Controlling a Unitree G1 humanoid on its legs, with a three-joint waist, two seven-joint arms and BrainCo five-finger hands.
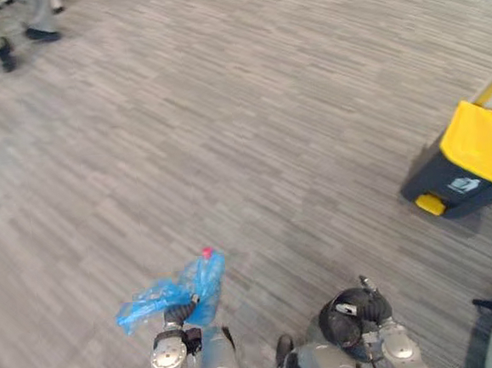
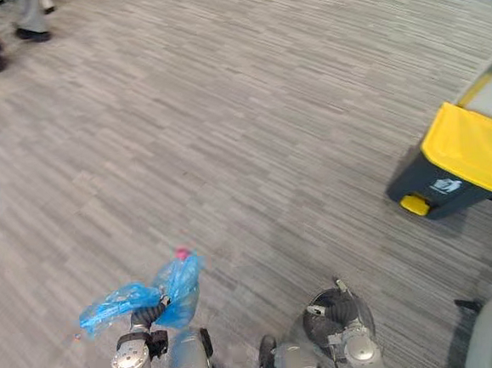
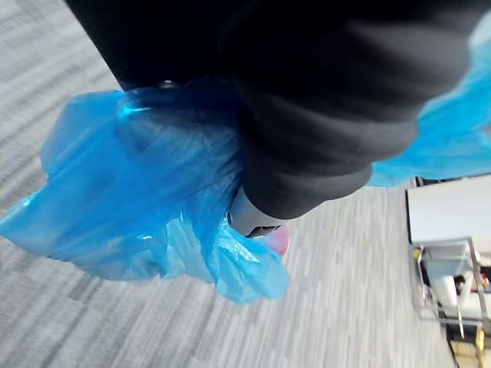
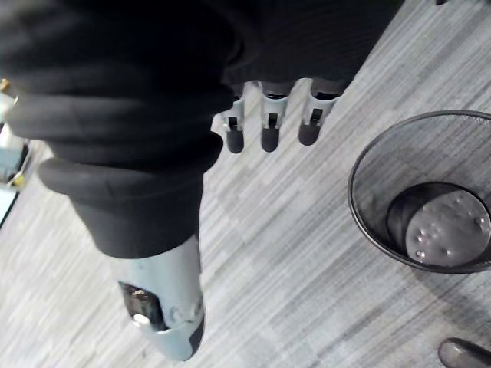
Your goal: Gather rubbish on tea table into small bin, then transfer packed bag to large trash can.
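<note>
Grey striped floor underfoot. My left hand is clenched on the neck of the blue bag, which I hold clear of the floor. My right hand hangs relaxed with its fingers loose and empty, above the wire small bin, which stands with no liner. Judgement: gathering and bagging are done. Left to do: carry the bag to the yellow-lidded large trash can, well apart on my right, and drop it in.

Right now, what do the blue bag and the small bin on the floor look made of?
Blue bag: seemingly thin plastic film, glossy, translucent and crumpled. Small bin: likely black metal wire mesh with a solid dark base; the floor shows through its wall.
</note>
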